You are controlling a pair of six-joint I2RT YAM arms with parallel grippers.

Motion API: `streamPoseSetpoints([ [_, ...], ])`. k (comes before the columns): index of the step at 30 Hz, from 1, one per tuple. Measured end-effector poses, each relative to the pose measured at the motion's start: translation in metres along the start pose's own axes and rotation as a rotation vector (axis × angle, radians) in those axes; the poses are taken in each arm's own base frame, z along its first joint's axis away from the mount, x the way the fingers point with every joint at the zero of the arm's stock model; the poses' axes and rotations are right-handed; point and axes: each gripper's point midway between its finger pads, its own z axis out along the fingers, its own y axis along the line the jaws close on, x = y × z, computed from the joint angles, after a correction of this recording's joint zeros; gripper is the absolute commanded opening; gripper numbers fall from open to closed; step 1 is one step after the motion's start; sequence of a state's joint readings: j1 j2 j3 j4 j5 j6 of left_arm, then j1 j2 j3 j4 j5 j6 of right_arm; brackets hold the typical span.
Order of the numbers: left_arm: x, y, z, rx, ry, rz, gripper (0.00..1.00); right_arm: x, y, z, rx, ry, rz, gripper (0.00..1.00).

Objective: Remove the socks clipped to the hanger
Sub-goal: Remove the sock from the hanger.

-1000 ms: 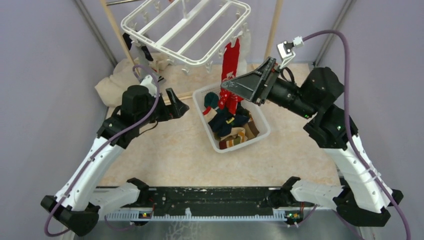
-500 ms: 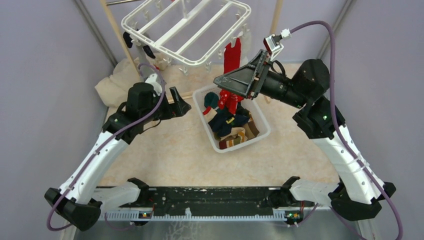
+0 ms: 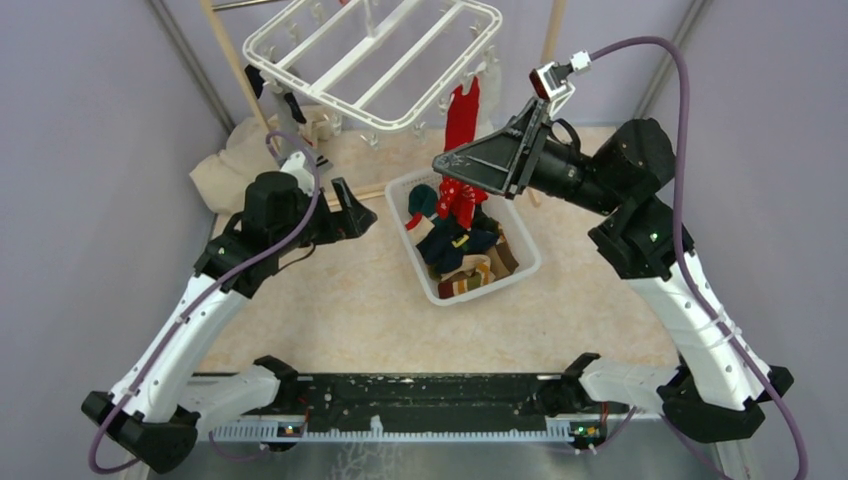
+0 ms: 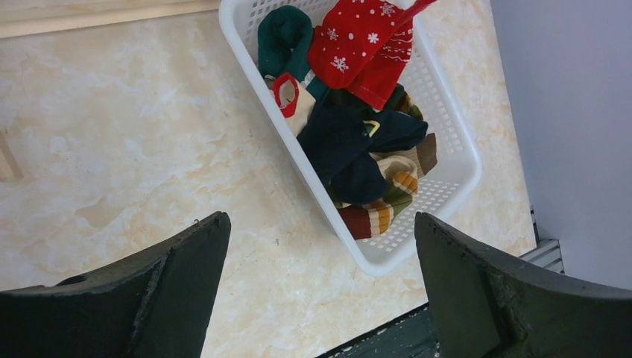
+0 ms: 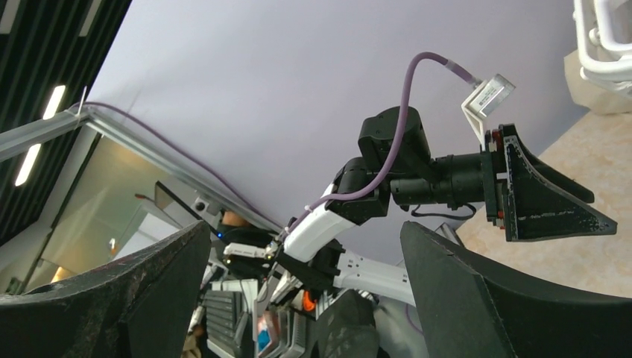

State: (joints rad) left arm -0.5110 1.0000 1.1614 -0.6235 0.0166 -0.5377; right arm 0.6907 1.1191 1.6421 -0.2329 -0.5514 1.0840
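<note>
left gripper (image 3: 352, 208) and right gripper (image 3: 455, 168) both gape apart, empty. a red sock (image 3: 462, 105) hangs clipped at the 4 o'clock corner of the hanger (image 3: 375, 60), right gripper at its 6 o'clock. a sideways pull could swing the hanger, dropping the sock outside the basket (image 3: 525, 262)

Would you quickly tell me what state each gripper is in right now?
Left black two-finger gripper: open, holding nothing.
Right black two-finger gripper: open, holding nothing.
</note>
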Motion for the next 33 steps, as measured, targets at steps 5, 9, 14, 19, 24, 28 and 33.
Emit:
streamPoseSetpoints([
  [5,0.003,0.002,0.005,-0.01,0.017,-0.001,0.99,0.0,0.004,-0.007,-0.001,-0.019,-0.017,0.98],
  [9,0.005,0.003,0.007,-0.013,0.022,-0.001,0.99,0.004,0.002,-0.014,0.0,-0.024,-0.067,0.98],
  [14,0.004,0.006,0.006,-0.024,0.016,0.012,0.99,0.02,-0.059,-0.025,0.164,-0.038,-0.158,0.95],
  [19,-0.001,0.005,-0.001,-0.021,-0.011,0.021,0.99,0.039,-0.143,-0.042,0.403,-0.029,-0.235,0.95],
  [24,0.0,0.004,-0.014,0.01,-0.044,0.022,0.99,0.055,-0.214,-0.077,0.649,-0.03,-0.311,0.95],
  [28,0.035,0.021,-0.007,-0.002,0.018,0.007,0.99,0.066,-0.262,-0.103,0.813,-0.017,-0.362,0.95],
  [33,0.082,0.046,0.007,-0.047,0.127,-0.016,0.99,0.087,-0.314,-0.123,0.967,0.058,-0.382,0.97],
])
